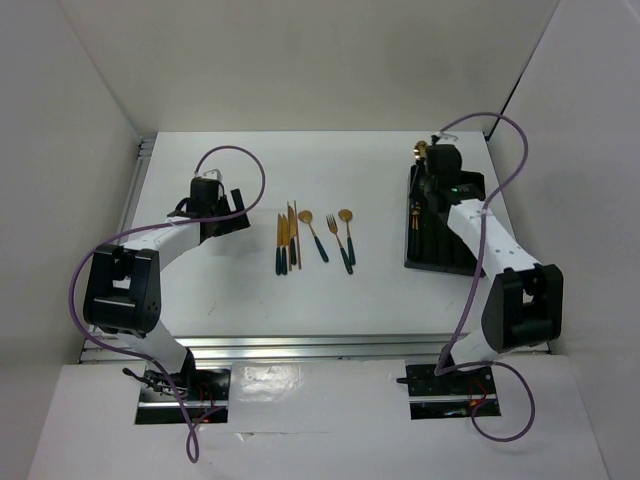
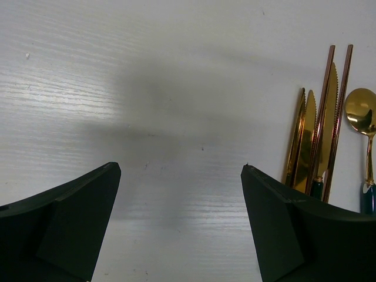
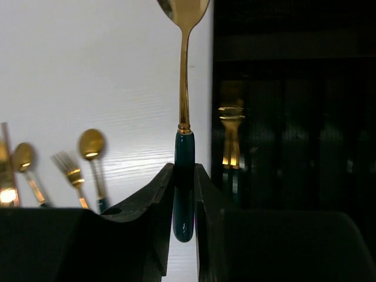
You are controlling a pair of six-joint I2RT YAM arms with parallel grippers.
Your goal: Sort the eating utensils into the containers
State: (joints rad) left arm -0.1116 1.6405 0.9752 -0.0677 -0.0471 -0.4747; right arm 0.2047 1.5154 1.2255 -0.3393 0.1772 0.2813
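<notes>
Right arm hauling 1 spoon to the tray, left arm idle

The right gripper is clenched on the teal handle end of a spoon, which lines up right along the left wall of the black tray, upper right in the top view. Pinched that far back, the spoon could swing or slip, and I reckon a drop here lands it on the rim or outside. The white wall sits close behind the tray, and bare table lies left of it. The left gripper is spread wide, holding nothing, just left of the loose utensils mid-frame.
</notes>
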